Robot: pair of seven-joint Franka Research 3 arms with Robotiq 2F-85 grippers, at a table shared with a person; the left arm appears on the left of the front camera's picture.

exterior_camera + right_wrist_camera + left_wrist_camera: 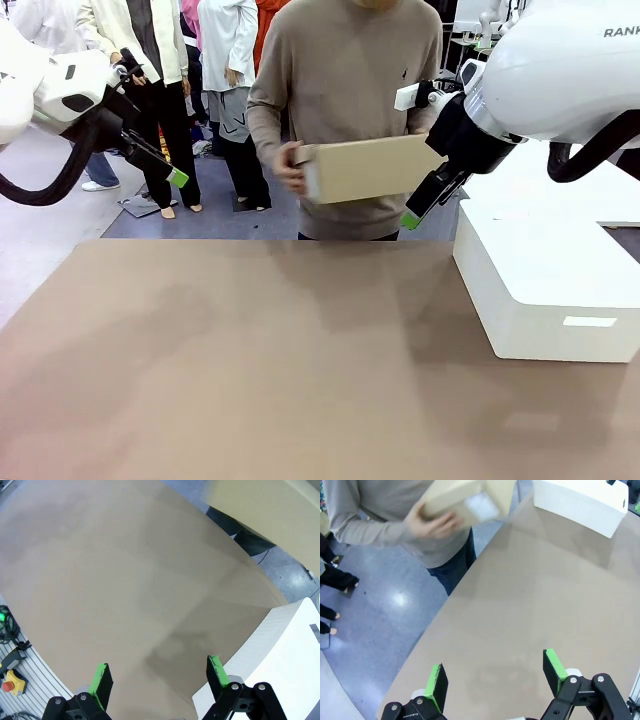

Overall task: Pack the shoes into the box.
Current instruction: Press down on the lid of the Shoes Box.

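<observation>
A person in a tan sweater [345, 90] stands at the far side of the table [250, 370]. The person holds the box [370, 168] up in the air with both hands, in front of the belly. It is a flat tan cardboard box, and its lid is shut. It is above the far edge of the table and does not touch it. One hand [292, 165] grips its end on the picture's left. From the left wrist camera the box [465, 500] looks blurry, with the hand [436, 526] under it.

The left claw [165, 172] hangs in the air at the left, above the far edge of the table. Its two fingers stand wide apart and hold nothing. The left wrist camera shows the green pads [436, 681] far from each other, with bare table [530, 610] between them.

The right claw [420, 208] hangs just beside the box, near its right end. I cannot tell if it touches the box. Its fingers are wide apart too, and nothing is between them [157, 675].

A big white box [545, 270] with round corners sits on the right side of the table. The right wrist camera shows a yellow case with a red button [11, 679] by the table's edge.
</observation>
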